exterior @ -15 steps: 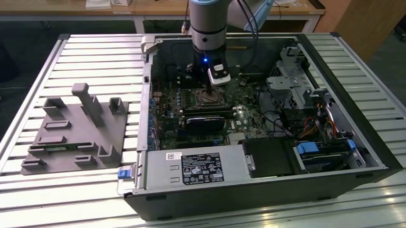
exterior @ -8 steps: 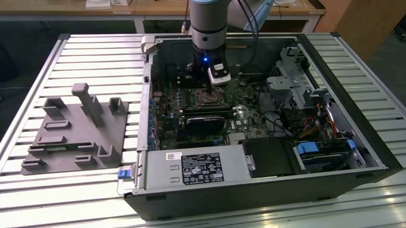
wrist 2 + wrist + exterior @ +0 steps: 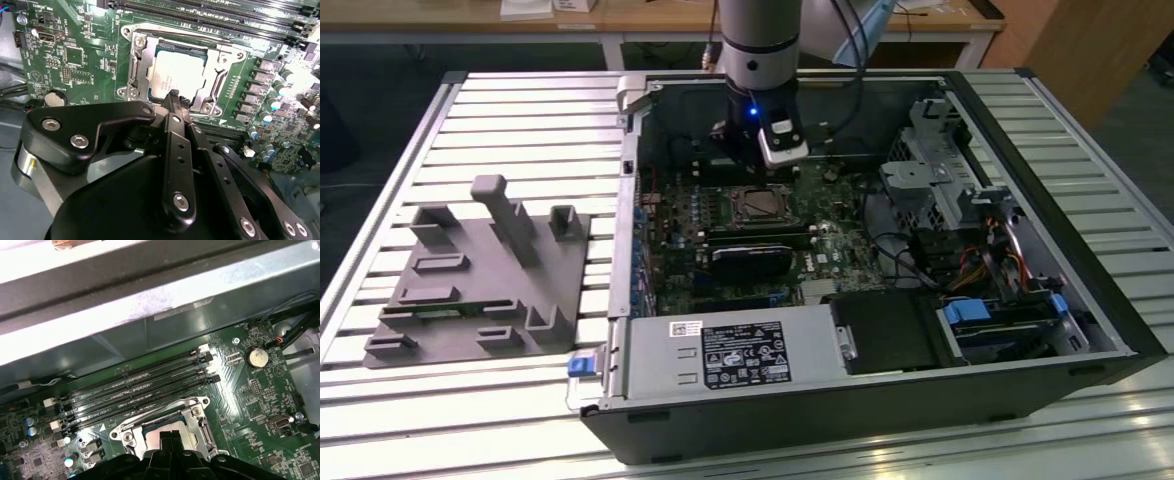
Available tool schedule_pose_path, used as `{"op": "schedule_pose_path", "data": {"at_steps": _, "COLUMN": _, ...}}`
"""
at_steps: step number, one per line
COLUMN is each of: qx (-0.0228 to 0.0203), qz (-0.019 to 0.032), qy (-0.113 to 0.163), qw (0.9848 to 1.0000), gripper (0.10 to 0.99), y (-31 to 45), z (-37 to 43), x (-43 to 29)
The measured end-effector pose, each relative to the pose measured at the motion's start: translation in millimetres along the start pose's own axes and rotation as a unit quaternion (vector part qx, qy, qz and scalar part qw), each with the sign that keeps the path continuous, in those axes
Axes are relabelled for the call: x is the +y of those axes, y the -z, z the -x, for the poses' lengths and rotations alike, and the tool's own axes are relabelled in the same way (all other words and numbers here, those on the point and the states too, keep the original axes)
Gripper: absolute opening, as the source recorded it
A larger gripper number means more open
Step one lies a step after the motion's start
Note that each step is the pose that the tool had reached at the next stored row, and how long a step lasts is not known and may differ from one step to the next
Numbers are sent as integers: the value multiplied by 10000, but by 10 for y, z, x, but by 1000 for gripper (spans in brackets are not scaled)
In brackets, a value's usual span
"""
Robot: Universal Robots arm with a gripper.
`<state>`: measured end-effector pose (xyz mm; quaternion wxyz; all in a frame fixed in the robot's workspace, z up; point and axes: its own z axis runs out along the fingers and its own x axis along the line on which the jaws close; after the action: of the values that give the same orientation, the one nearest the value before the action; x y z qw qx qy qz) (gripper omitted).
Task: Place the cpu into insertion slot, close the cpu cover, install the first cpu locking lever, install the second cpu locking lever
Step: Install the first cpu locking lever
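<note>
Fingertips of the gripper (image 3: 177,98) are pressed together with nothing between them, poised just above the near rim of the insertion slot (image 3: 172,70), which serves as the landmark here. One cpu (image 3: 176,74) sits flat inside that slot, its pale face square to the rim. One cpu cover (image 3: 220,62) lies down over the slot as a silvery frame around the chip's edges. The locking levers cannot be made out for certain along the slot's sides, so I judge the work to stand at the cover or lever stage.

Doing this well likely means pressing straight down on the metal frame, never on the chip's face, and keeping the closed tips clear of the small parts beside the slot.

Counted: four long black memory slots (image 3: 140,385) run just beyond the slot's far side; one round coin cell (image 3: 258,357) lies well off from it; one grey fixture tray (image 3: 474,275) rests outside the computer case (image 3: 854,420), far from the slot.
</note>
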<state>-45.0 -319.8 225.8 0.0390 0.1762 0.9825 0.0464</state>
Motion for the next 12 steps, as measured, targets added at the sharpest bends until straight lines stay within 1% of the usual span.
{"op": "schedule_pose_path", "data": {"at_steps": 6, "qx": 0, "qz": 1, "qy": 1, "qw": 10000, "gripper": 106, "y": 26, "z": 5, "x": -3}}
{"op": "schedule_pose_path", "data": {"at_steps": 12, "qx": 0, "qz": 0, "qy": 0, "qw": 10000, "gripper": 106, "y": 30, "z": 28, "x": -48}}
